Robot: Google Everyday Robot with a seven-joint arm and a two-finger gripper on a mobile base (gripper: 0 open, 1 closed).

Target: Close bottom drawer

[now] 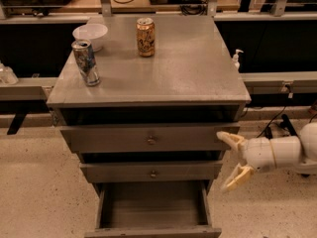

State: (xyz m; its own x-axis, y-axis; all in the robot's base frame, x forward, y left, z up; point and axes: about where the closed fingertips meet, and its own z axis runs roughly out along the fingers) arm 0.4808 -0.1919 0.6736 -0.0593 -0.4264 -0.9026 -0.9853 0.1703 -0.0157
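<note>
The bottom drawer (151,212) of the grey cabinet is pulled out towards me, its shallow box empty and its low front panel (153,232) at the bottom edge of the camera view. My gripper (232,161) comes in from the right, at the cabinet's right side beside the middle drawer (151,171). Its two cream fingers (237,177) are spread apart and hold nothing. It is above and to the right of the open drawer, not touching it.
The top drawer (148,139) with a brass knob is slightly ajar. On the cabinet top (188,68) stand a silver can (85,62), an orange can (145,36) and a white bowl (90,35). A small pump bottle (237,59) sits at the right on a rail. Cables lie on the floor at right.
</note>
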